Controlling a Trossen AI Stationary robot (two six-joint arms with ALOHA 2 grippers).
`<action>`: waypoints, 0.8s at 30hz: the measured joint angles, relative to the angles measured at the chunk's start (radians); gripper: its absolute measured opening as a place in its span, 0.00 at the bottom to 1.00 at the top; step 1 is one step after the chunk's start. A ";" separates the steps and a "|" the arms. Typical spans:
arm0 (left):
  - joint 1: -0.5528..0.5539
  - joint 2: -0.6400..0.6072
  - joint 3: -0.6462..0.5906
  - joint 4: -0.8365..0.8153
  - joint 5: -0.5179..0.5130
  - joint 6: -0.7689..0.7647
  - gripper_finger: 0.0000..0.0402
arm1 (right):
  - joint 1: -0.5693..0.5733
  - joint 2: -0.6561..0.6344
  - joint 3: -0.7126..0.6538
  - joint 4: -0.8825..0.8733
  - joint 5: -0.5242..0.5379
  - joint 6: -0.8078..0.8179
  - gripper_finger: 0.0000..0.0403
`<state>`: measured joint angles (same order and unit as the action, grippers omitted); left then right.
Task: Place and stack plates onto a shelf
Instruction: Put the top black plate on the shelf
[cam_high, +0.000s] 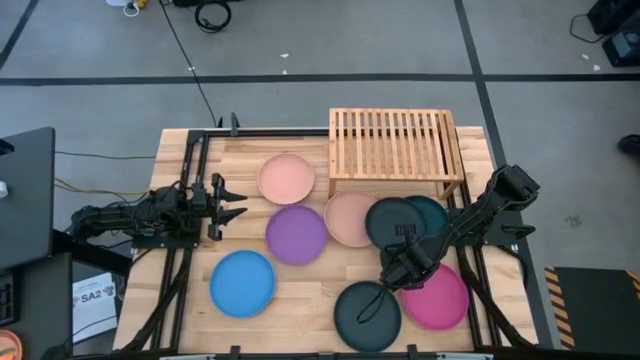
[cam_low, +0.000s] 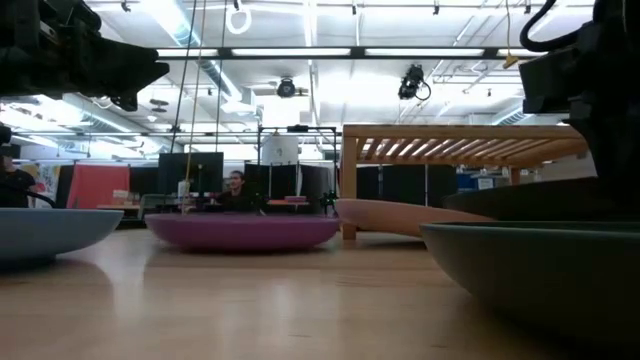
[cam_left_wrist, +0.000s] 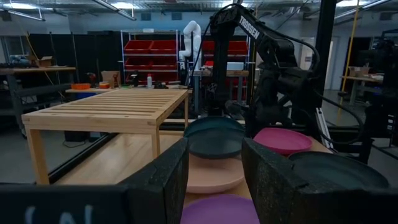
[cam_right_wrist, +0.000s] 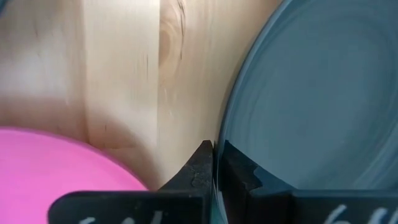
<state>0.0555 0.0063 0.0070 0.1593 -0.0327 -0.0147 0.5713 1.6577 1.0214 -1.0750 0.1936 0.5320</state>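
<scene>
The light-wood shelf (cam_high: 395, 145) stands at the table's far right, nothing on it. Round plates lie on the tabletop: peach (cam_high: 286, 178), purple (cam_high: 297, 234), blue (cam_high: 242, 282), magenta (cam_high: 437, 295) and a dark one (cam_high: 367, 315) at the near edge. A second peach plate (cam_high: 345, 220) and a dark teal plate (cam_high: 432, 212) lie partly under a dark plate (cam_high: 397, 222). My right gripper (cam_high: 397, 262) is shut on that dark plate's near edge. My left gripper (cam_high: 238, 200) waits open at the table's left, above the tabletop. My right gripper pinches the dark plate's rim (cam_right_wrist: 219, 134) at its near side, one finger (cam_right_wrist: 198, 167) outside the rim and one (cam_right_wrist: 241, 174) over the plate's inner face. The fingers come steeply from above. The plate's far part lies over the peach and teal plates.
The magenta plate (cam_right_wrist: 56, 162) lies close beside my right gripper, with bare wood (cam_right_wrist: 124, 74) between it and the held plate. The dark plate at the near edge (cam_left_wrist: 339, 171) lies just in front of the gripper. A person (cam_low: 236, 188) sits in the room beyond.
</scene>
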 joint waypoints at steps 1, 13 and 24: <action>0.000 0.000 0.000 0.000 0.000 0.000 0.39 | 0.000 0.000 0.000 -0.007 0.000 0.000 0.05; 0.000 0.000 0.000 0.000 0.000 0.000 0.39 | 0.000 0.000 0.086 -0.102 -0.013 -0.004 0.05; 0.000 0.000 0.000 0.000 0.000 0.000 0.39 | 0.001 0.000 0.306 -0.257 -0.016 -0.070 0.05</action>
<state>0.0558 0.0063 0.0071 0.1593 -0.0329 -0.0147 0.5724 1.6577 1.3273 -1.3324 0.1776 0.4617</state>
